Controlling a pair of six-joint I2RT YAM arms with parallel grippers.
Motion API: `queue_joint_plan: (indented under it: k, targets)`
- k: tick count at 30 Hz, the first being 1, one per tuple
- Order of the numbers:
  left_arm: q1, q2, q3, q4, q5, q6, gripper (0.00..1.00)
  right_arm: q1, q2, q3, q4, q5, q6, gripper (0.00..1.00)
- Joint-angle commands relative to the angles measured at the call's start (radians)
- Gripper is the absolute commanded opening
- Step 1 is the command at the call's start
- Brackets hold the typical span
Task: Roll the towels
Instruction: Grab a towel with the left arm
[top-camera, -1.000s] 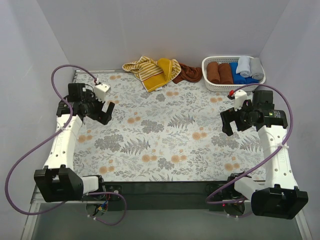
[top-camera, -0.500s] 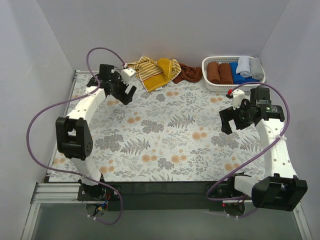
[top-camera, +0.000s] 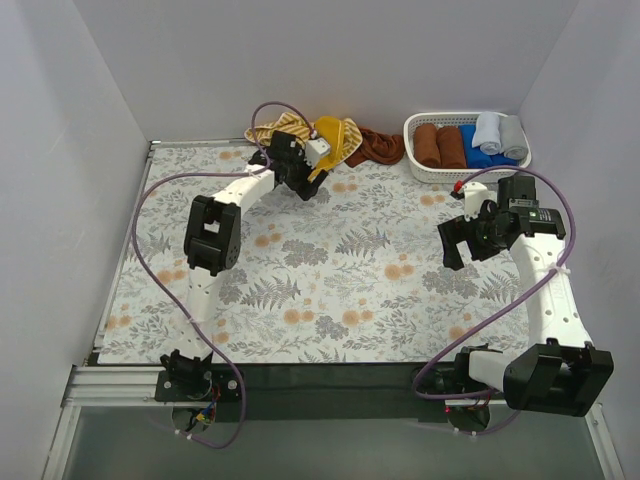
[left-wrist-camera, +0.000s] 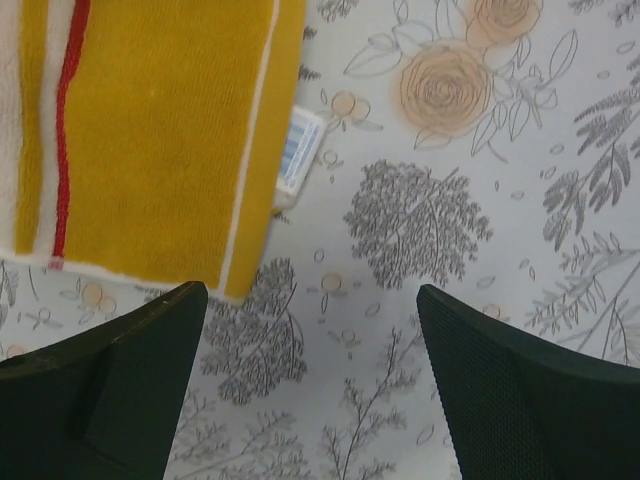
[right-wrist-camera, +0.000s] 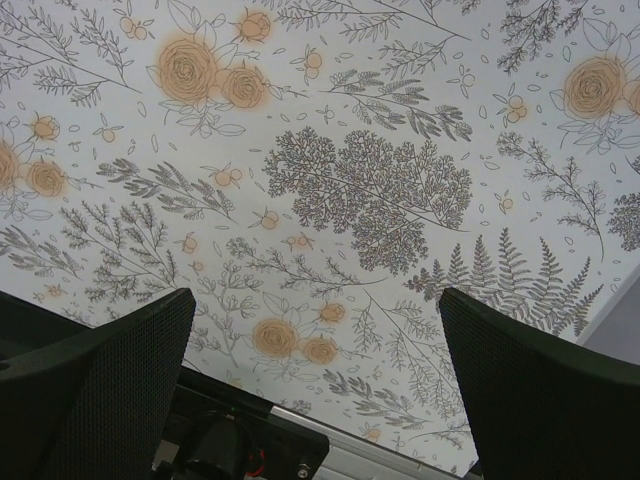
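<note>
The mustard-yellow striped towel (top-camera: 300, 138) lies crumpled at the back middle of the floral table. The rust-brown towel (top-camera: 378, 147) lies bunched to its right. My left gripper (top-camera: 313, 183) is open and empty, just in front of the yellow towel's near corner. In the left wrist view that corner (left-wrist-camera: 150, 150) with its white label (left-wrist-camera: 298, 152) lies just beyond my open left gripper (left-wrist-camera: 312, 385), untouched. My right gripper (top-camera: 458, 245) is open and empty over the table's right side; the right wrist view shows my right gripper (right-wrist-camera: 315, 390) over bare floral cloth only.
A white basket (top-camera: 420, 172) at the back right holds brown, blue and grey rolls. White walls enclose the table on three sides. The table's near edge and a black rail (right-wrist-camera: 240, 440) show in the right wrist view.
My left arm has swung from the table's left side to the back middle, ending at the yellow towel's near corner. The right arm has barely moved.
</note>
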Motion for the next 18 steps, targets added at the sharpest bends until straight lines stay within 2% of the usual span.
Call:
queue_joint_plan:
  k: [1,8,12,15,17,18]
  targets:
    - [-0.048,0.024,0.078,0.143,-0.073,0.005,0.81,-0.003,0.016,-0.005,0.019,0.001,0.010,0.98]
    - [-0.063,0.194,0.234,0.174,-0.235,0.047,0.75,-0.003,0.038,0.014,0.021,0.001,0.018,0.98]
    - [-0.063,0.249,0.276,0.182,-0.298,0.077,0.64,-0.003,0.047,0.020,0.022,-0.002,0.020,0.98]
    - [-0.061,0.236,0.262,0.180,-0.282,0.087,0.44,-0.003,0.053,0.027,0.024,-0.011,0.021,0.98]
    - [-0.063,0.212,0.261,0.163,-0.253,0.070,0.18,-0.003,0.056,0.034,0.024,-0.022,0.023,0.98]
    - [-0.063,0.174,0.268,0.134,-0.237,0.047,0.08,-0.003,0.061,0.041,0.024,-0.033,0.024,0.98]
